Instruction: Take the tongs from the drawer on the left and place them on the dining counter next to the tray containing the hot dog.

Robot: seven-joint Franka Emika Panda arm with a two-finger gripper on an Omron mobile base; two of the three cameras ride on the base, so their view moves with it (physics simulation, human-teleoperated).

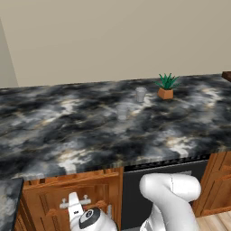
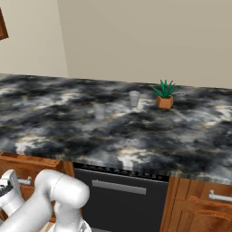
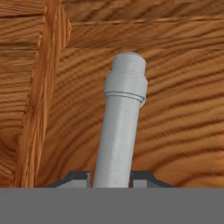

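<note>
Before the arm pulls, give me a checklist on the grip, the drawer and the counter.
1. Gripper shut on the silver bar handle: ok.
2. Handle centred between the dark finger tips: ok.
3. Reddish-brown wooden drawer open: not ok, front looks flush.
4. Tongs inside: cannot tell.
5. Black-and-grey marbled counter has bare room: ok; two grey cups and a small potted plant stand far back.
6. Tray with the hot dog: cannot tell.

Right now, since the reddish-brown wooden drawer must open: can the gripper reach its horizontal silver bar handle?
Likely yes: the gripper is shut around the silver bar handle, nothing between them.
</note>
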